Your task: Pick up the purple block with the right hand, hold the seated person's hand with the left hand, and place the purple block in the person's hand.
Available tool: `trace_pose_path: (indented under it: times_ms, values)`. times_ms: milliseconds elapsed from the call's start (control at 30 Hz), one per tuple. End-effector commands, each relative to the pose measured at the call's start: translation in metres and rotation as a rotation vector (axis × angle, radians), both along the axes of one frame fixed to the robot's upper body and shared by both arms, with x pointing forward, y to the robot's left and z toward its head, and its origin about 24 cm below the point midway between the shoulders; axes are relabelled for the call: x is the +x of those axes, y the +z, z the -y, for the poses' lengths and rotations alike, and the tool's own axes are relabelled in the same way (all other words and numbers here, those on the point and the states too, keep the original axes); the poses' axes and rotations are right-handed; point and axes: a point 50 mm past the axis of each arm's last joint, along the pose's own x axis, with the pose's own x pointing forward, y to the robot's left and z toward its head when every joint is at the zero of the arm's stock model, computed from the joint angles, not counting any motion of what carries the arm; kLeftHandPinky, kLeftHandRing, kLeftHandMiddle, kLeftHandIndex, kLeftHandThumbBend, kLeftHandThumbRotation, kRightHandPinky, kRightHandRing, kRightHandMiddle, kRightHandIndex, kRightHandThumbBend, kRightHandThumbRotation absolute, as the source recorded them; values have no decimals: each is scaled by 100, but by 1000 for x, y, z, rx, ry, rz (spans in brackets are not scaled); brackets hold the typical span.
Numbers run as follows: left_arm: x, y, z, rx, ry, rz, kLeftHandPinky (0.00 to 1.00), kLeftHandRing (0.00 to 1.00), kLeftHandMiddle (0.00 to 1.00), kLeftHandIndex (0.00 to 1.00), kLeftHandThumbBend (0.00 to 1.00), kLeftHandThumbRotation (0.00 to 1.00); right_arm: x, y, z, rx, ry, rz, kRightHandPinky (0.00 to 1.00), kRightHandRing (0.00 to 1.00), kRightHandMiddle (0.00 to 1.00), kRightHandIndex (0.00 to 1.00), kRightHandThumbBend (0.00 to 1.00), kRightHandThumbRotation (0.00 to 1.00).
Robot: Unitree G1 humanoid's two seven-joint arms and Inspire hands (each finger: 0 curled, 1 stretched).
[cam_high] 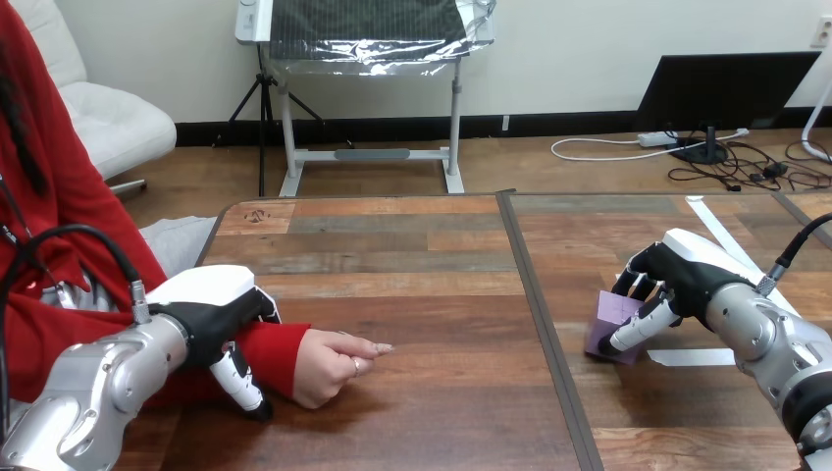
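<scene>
Gripping the purple block [610, 324] with the right hand [687, 275], just right of the table's middle seam [538, 294].
The block rests on the table [412, 275], and the right hand's fingers and thumb are curled round it from 2 opposite sides. It looks small, light and stiff with flat faces, so I judge that a moderate pinch on 2 opposite faces, near their middle, will hold it without slipping. Left of the seam lies the person's hand [329, 368], and the left hand [211, 314] lies over the red sleeve behind it. Whether it grips, I cannot tell.
</scene>
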Motion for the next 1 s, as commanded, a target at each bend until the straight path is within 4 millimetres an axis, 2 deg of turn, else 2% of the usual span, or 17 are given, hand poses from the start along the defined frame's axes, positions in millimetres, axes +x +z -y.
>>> trace_pose_path:
  times_ms: [0, 200, 533, 967]
  values:
    - [2, 4, 0, 13, -1, -6, 43, 51, 59, 61, 85, 1, 18, 32, -5, 11, 21, 132, 49, 52, 55, 53, 78, 0]
    - [1, 3, 1, -29, 4, -14, 36, 44, 53, 56, 84, 0, 18, 32, -5, 12, 25, 128, 48, 52, 54, 52, 78, 0]
    - [-1, 0, 2, -90, 5, -7, 30, 37, 46, 49, 82, 0, 17, 31, -5, 17, 31, 128, 45, 49, 53, 52, 78, 0]
    - [-2, 1, 2, -138, 7, 9, 29, 35, 43, 44, 80, 0, 17, 30, -6, 19, 32, 121, 48, 52, 54, 53, 78, 0]
